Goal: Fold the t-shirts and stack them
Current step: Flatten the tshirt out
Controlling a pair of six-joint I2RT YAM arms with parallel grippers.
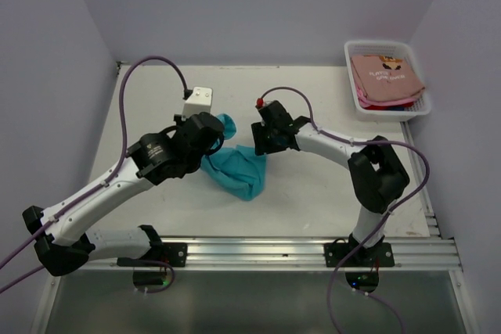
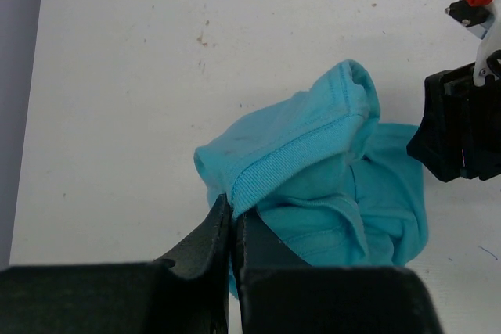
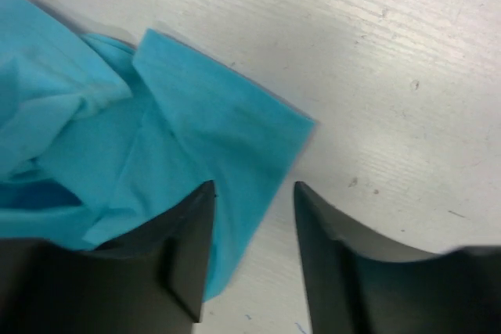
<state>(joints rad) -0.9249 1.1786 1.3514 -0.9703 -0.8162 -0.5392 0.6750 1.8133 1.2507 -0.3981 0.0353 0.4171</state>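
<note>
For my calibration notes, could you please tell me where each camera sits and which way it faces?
Top external: above and behind the bases, looking down on the table; left arm and right arm meet at the teal t-shirt.
Left wrist: on the left arm, looking along the left jaws, shut on the shirt's hem; the right arm's end shows too.
Right wrist: on the right arm, looking down between the open right jaws at the shirt's edge.
Shared: all three see the teal t-shirt.

1 overhead camera looks down from behind; 2 close wrist cameras share the teal t-shirt.
</note>
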